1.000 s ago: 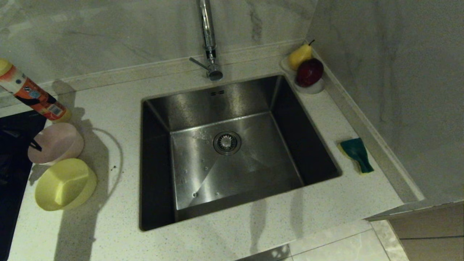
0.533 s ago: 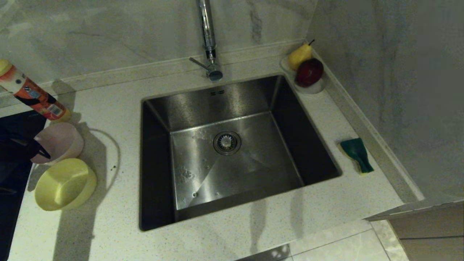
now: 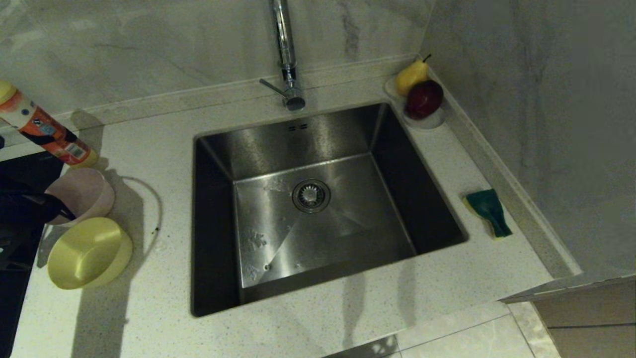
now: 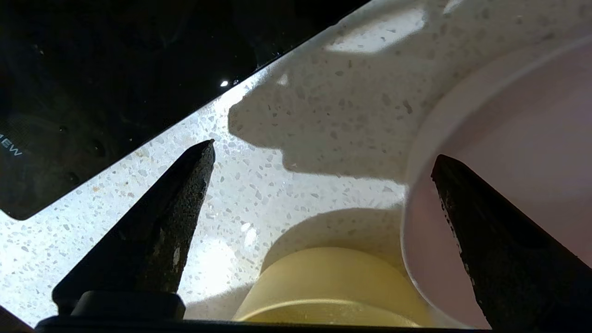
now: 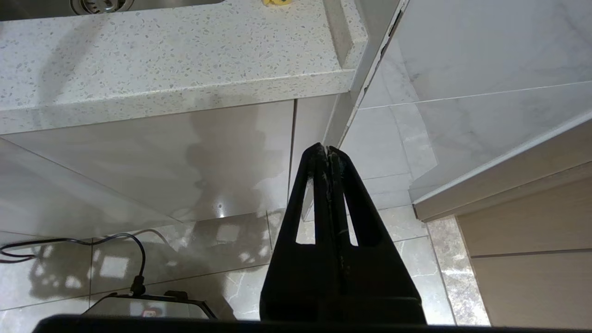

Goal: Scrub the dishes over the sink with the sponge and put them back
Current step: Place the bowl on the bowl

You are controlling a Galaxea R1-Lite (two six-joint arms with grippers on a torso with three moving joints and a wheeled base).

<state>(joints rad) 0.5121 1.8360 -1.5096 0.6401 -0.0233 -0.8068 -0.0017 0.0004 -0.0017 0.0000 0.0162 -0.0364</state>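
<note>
**Pink bowl under the left gripper's spread fingers**

The pink bowl (image 3: 82, 195) sits on the counter (image 3: 164, 328) left of the sink (image 3: 318, 199), with the yellow bowl (image 3: 89, 252) just beside it, nearer the robot. The left gripper (image 4: 323, 157) reaches in from the left edge of the head view with its fingers spread wide: in the left wrist view one fingertip (image 4: 467, 194) is over the bowl's inside and the other (image 4: 196, 162) over bare counter, so the rim lies between them. Nothing is pinched yet, and I cannot tell whether either finger touches the bowl.

The right gripper (image 5: 327, 150) hangs parked above and just beyond the counter edge, fingers pressed together on nothing.

What could go wrong, as I judge it: the bowl is light plastic, so a finger arriving against the rim rather than astride it could push it along the counter or tip it. The yellow bowl is close enough to be knocked. A pinch on the thin wall alone may slip once the bowl is lifted toward the sink.

Counted: two bowls in view, one pink and one yellow; no blue one shows. One sponge (image 3: 489, 213), green face up, lies on the counter right of the sink. One tap (image 3: 285, 54), one orange bottle (image 3: 42, 130), and one clear dish (image 3: 430, 121) holding two fruits.
</note>
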